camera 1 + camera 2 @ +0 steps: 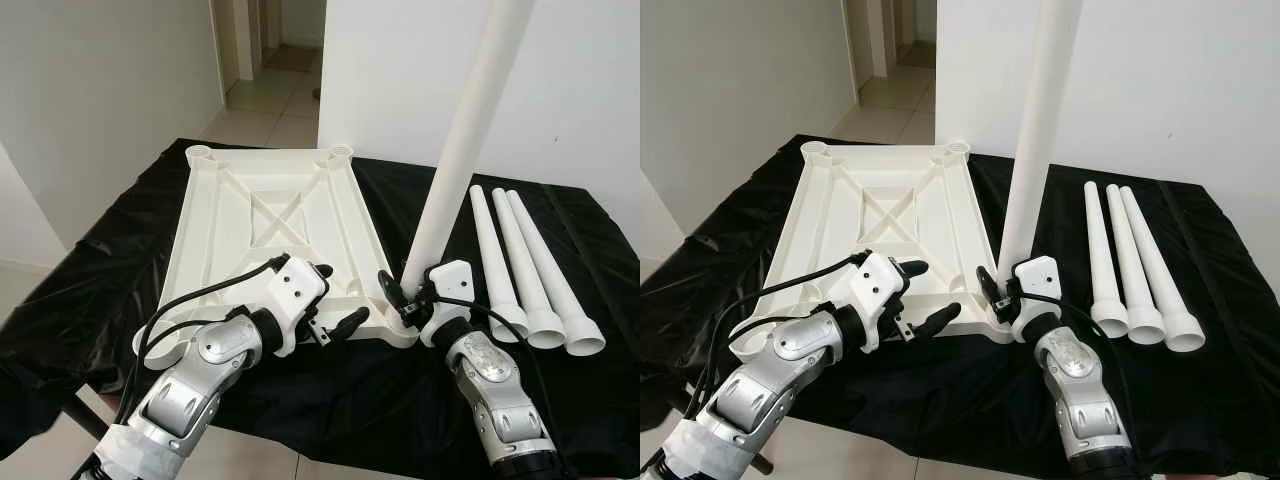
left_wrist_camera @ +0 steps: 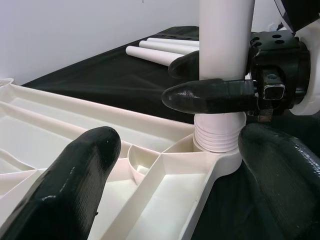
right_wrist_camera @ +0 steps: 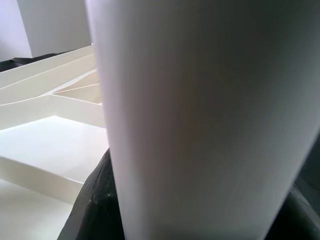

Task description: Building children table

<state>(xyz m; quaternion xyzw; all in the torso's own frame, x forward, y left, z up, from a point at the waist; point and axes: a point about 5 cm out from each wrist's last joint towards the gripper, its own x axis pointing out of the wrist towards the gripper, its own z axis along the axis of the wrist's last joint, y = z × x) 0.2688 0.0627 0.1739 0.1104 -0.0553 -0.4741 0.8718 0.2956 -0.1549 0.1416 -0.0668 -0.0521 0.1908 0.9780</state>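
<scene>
I see the white tabletop (image 1: 270, 225) lying ribbed underside up on the black-draped worktop (image 1: 100, 290). L gripper (image 1: 335, 298), fingers spread, hovers at its near edge. R gripper (image 1: 400, 300) pinches an upright leg (image 1: 465, 140) at the near-right corner socket. Three spare legs (image 1: 525, 275) lie right; bare cloth beyond.

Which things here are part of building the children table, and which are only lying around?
Part of the job:
- white tabletop, lying upside down
- upright leg standing in its near right corner socket, held by the right pincer
- three spare legs lying to the right
- left pincer, open over the tabletop's near edge

Only lying around:
- black cloth under everything
</scene>
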